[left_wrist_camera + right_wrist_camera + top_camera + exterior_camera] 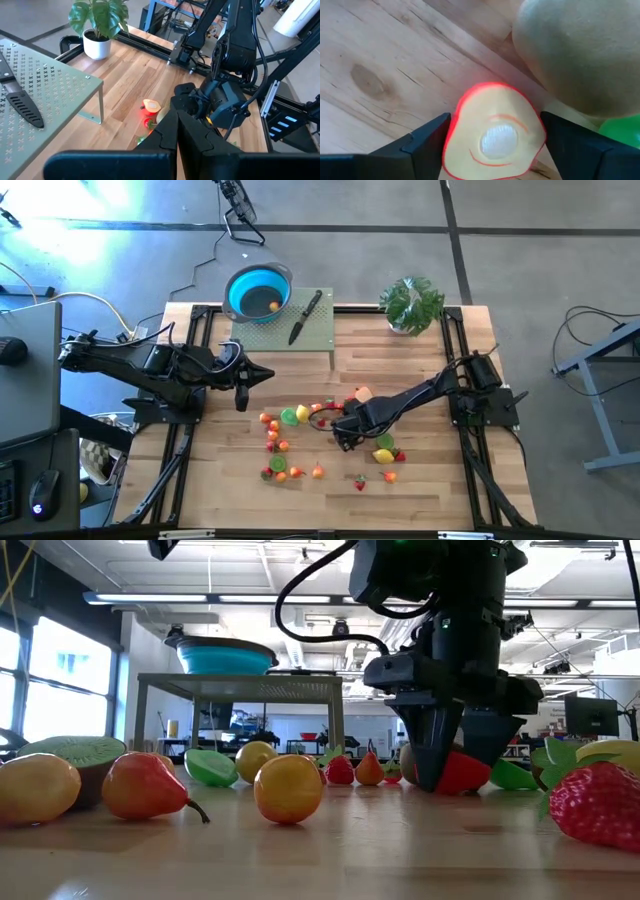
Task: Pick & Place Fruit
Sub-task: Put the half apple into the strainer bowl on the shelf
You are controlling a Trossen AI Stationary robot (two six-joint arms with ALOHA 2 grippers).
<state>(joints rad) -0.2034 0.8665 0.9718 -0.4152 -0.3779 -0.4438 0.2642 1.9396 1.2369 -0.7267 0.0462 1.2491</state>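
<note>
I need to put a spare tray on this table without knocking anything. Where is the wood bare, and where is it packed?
Bare wood lies along the near table edge, below the scattered small toy fruit pieces, and between the perforated green metal stand and the leafy potted plant. The middle is crowded: fruit surrounds the right gripper, with the left gripper nearby.

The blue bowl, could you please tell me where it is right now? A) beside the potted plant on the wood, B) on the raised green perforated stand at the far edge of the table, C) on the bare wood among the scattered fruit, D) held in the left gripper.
B: in the high view the blue bowl sits on the green perforated stand, next to the knife, apart from the fruit below.
</note>
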